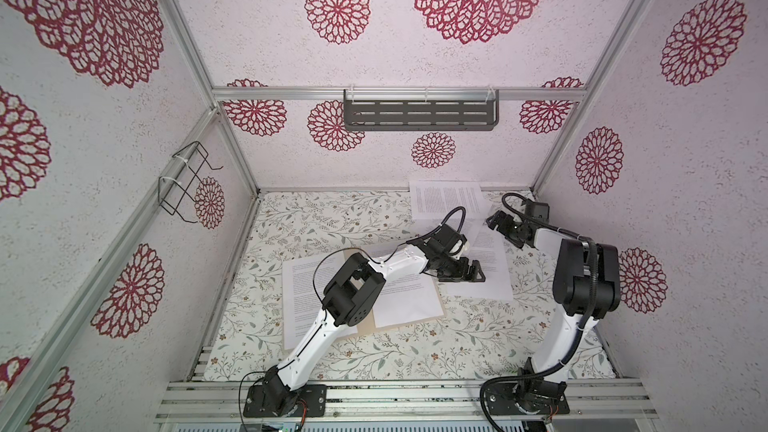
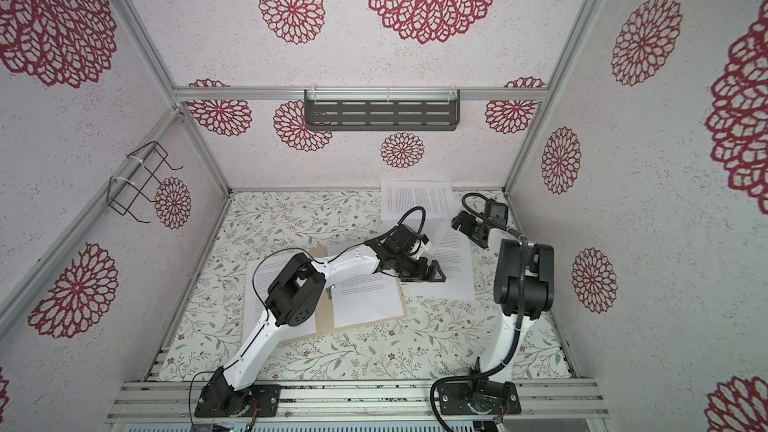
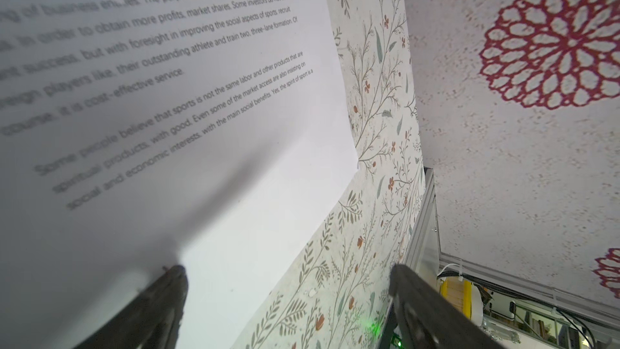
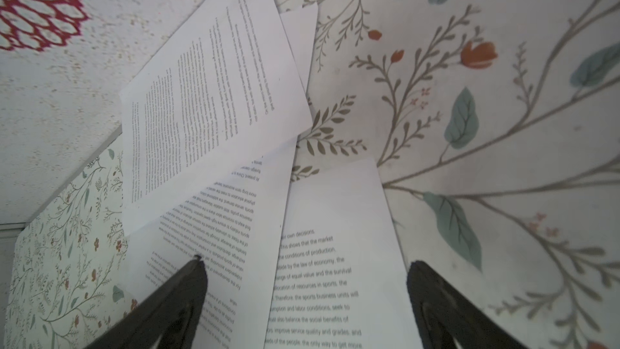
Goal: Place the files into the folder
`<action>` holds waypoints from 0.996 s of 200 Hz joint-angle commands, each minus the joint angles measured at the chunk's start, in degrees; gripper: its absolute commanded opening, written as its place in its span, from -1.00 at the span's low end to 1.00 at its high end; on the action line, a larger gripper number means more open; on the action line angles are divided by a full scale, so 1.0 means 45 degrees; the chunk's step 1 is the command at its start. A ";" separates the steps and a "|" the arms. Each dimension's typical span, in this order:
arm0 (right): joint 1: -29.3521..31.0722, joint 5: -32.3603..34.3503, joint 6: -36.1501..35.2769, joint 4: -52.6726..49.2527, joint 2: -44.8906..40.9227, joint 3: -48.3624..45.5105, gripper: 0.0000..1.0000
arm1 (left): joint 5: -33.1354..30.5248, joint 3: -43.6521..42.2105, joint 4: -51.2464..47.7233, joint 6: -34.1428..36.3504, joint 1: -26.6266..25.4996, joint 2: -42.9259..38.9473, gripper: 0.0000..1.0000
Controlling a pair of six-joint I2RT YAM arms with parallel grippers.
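Pickup stage: left gripper (image 3: 288,271) jaws spread, sheet (image 3: 167,95) edge btwn them; right gripper (image 4: 305,265) spread too. Nxt, likely: pinch edge, carry to folder (image 1: 365,318).

Your desk (image 1: 332,218) has a leafy floral cover. Directly on it, near the middle, lies the tan folder (image 1: 367,317), spread open. Just beside its right edge you have loose printed files (image 1: 486,280) overlapping toward the back, the farthest sheet (image 1: 446,197) reaching the rear edge.
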 commanded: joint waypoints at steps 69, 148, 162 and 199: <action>-0.0060 -0.1479 -0.1871 -0.2319 0.2304 0.2740 0.86 | 0.0031 -0.2754 -0.0988 0.0602 0.0488 -0.0772 0.95; 0.0490 -0.0251 -0.2713 -0.4323 0.1311 0.1043 0.85 | 0.0317 -0.2615 -0.0856 0.0628 0.0613 -0.0533 0.95; 0.0500 -0.0550 -0.2675 -0.4209 0.0863 0.0410 0.85 | 0.0386 -0.2608 -0.0766 0.0616 0.0642 -0.0482 0.95; 0.0490 -0.1131 -0.2460 -0.3731 -0.0342 -0.1248 0.85 | 0.0482 -0.2603 -0.0645 0.0646 0.0731 -0.0344 0.95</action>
